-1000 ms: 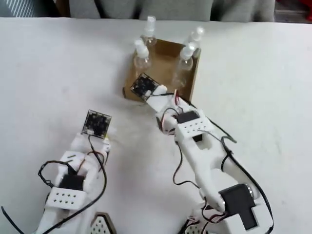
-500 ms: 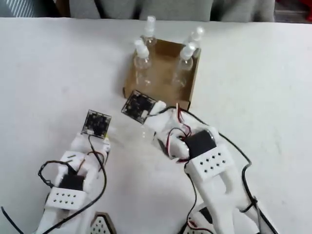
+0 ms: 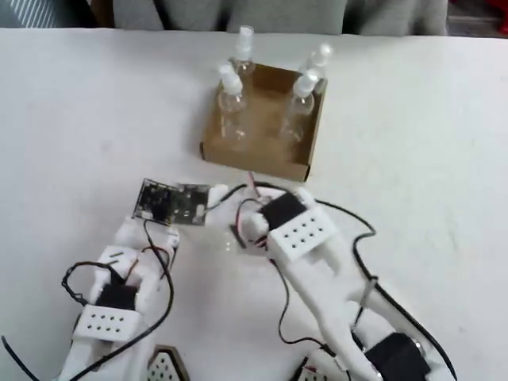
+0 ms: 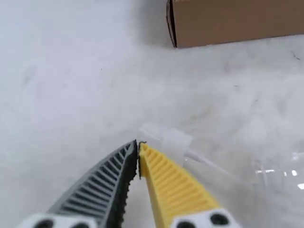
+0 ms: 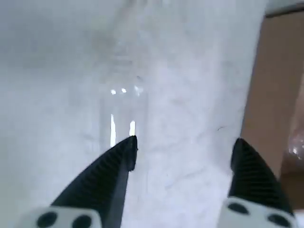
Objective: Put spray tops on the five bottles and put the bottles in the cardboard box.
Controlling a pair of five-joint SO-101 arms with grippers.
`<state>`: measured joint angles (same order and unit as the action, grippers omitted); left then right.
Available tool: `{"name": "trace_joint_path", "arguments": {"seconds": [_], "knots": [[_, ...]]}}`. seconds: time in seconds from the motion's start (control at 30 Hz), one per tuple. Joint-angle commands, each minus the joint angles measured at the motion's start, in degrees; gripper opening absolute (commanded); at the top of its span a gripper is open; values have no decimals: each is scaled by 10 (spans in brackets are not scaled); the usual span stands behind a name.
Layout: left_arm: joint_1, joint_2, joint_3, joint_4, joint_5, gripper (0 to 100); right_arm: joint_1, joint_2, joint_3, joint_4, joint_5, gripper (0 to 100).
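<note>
The cardboard box (image 3: 304, 151) stands at the back middle of the table, and several clear bottles with white spray tops, such as one at the front left (image 3: 231, 97), stand upright in it. A loose white spray top (image 4: 174, 141) lies on the table just past my left gripper (image 4: 138, 148), which is shut with nothing in it. A clear uncapped bottle (image 5: 123, 113) lies on the table just ahead of my right gripper (image 5: 183, 149), which is open and hangs over it; the bottle's edge (image 4: 281, 167) also glints in the left wrist view. Both wrists meet in front of the box (image 4: 237, 21).
The box's brown wall (image 5: 278, 80) rises close beside my right gripper. The left arm (image 3: 111, 294) and right arm (image 3: 317, 262) crowd the table's front middle. White tabletop lies to the far left and far right.
The right arm has pulled back from the box's front edge and swung left and down, so its wrist now sits beside the left wrist. The left arm has stayed still.
</note>
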<state>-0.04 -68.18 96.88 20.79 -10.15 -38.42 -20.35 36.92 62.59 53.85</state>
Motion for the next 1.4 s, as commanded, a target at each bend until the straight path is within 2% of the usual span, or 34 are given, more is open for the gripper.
{"name": "trace_joint_path", "arguments": {"seconds": [0.0, 0.27, 0.37, 0.57, 0.87, 1.03, 1.23, 1.37], "knots": [[-26, 0, -13, -15, -1, 24, -41, 17, -25, 7, 4, 305], [-48, 4, -25, -8, -1, 24, -60, 53, -22, 20, 3, 307], [-85, 4, -48, 23, 1, 24, -60, 54, -22, 14, 3, 307], [-124, 4, -70, 39, 48, 24, -52, 43, -27, 16, 3, 307], [-124, 5, -72, 52, 47, 24, -35, -75, -33, 65, 4, 306], [-125, 5, -73, 82, 47, 24, -35, -125, -30, 73, -28, 306], [-215, 4, -107, 145, 52, 24, -35, -84, -32, 77, -27, 307], [-245, 5, -120, 152, 52, 27, -36, -36, -33, 63, -4, 307]]}}
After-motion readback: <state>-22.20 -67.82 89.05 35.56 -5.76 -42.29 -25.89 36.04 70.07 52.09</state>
